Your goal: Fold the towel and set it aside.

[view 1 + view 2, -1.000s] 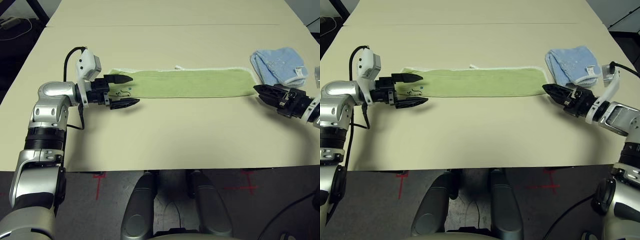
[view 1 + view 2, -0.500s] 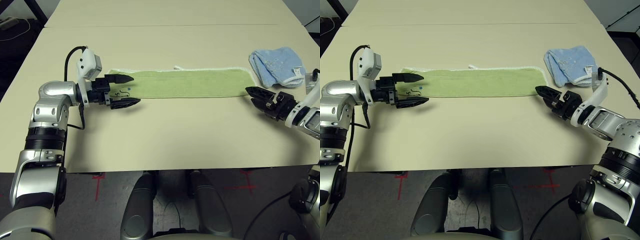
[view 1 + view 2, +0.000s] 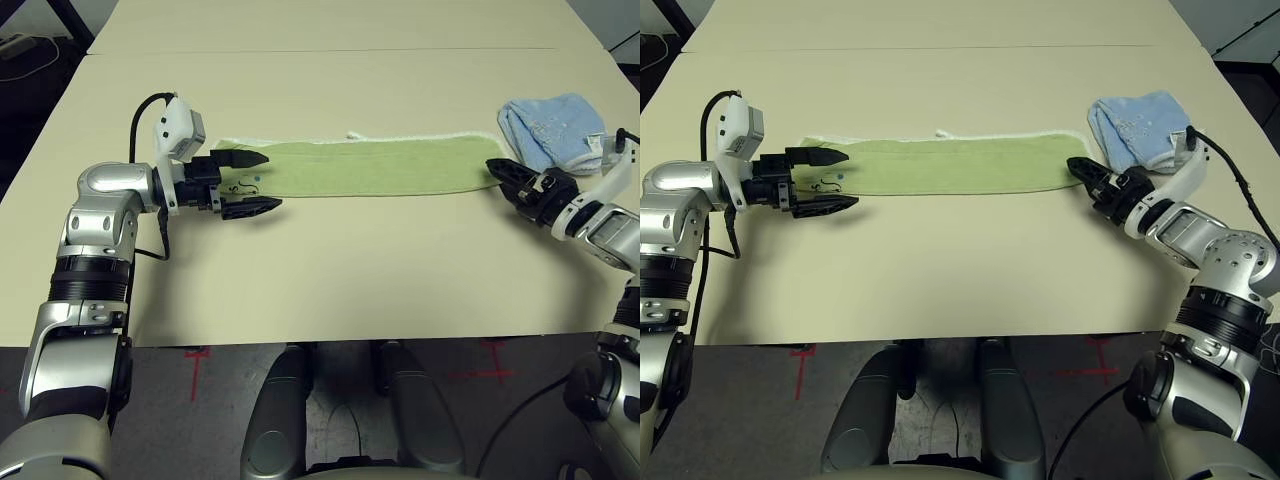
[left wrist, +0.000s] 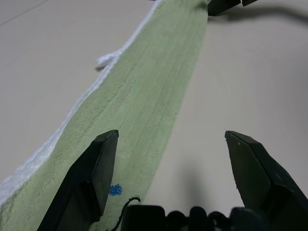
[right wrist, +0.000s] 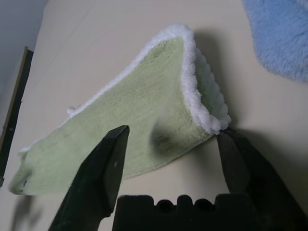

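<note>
Towel, long strip: end grips pending.
Left gripper spread wide; right gripper parted astride the corner (blue cloth near); pinch both ends squarely.

No legible text or labels

A long light green towel was laid flat across the cream desk, its white edging along the far side. The left gripper was held with its fingers spread over the towel's left end, beside a small dark mark. The right gripper was positioned at the towel's right end. A light blue cloth was bunched just beyond it.
</note>
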Robot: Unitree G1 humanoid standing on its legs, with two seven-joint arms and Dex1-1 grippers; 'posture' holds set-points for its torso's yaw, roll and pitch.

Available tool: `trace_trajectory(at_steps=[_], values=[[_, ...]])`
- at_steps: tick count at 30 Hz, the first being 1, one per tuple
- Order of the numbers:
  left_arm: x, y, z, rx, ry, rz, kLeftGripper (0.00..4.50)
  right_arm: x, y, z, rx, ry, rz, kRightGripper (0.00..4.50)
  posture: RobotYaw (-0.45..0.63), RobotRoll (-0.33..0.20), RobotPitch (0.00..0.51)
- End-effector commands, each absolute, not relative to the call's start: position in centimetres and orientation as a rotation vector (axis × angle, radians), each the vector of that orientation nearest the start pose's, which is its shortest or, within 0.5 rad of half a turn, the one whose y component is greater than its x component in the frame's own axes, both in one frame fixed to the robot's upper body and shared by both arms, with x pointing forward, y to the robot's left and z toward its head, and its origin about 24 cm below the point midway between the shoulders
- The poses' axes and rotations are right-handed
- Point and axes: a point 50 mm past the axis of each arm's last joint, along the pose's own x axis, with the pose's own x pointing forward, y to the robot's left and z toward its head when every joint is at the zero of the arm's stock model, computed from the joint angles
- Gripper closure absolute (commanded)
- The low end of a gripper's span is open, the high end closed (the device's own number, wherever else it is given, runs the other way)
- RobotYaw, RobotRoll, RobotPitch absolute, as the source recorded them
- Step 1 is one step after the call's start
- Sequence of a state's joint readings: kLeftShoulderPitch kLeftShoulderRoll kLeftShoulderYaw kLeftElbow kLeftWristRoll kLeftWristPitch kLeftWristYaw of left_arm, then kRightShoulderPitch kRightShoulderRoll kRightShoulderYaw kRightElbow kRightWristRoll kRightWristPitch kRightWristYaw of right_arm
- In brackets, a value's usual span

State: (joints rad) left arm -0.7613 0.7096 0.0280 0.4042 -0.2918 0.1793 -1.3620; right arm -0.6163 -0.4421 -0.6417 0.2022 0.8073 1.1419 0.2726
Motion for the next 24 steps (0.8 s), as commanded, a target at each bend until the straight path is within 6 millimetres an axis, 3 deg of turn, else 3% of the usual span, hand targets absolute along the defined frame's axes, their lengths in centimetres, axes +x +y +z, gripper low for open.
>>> trace_trajectory(at_steps=[1, 8, 15, 24], values=[[32.7, 22.9, 20.8, 0.432, 0.027, -1.171, 0.0, 31.3, -26.8, 14.7, 0.736, 0.314, 0.277, 1.7, 0.06, 0.0, 0.259], [32.7, 22.8, 20.7, 0.429, 0.029, -1.169, 0.0, 31.1, -26.8, 14.9, 0.72, 0.311, 0.286, 4.39, 0.05, 0.0, 0.257], [32.7, 22.8, 20.6, 0.426, 0.034, -1.166, 0.0, 30.6, -27.5, 15.2, 0.691, 0.288, 0.285, 4.45, 0.05, 0.0, 0.252], [32.7, 22.8, 20.6, 0.425, 0.034, -1.165, 0.0, 29.2, -28.7, 17.2, 0.636, 0.138, 0.302, 4.45, 0.03, 0.0, 0.247]])
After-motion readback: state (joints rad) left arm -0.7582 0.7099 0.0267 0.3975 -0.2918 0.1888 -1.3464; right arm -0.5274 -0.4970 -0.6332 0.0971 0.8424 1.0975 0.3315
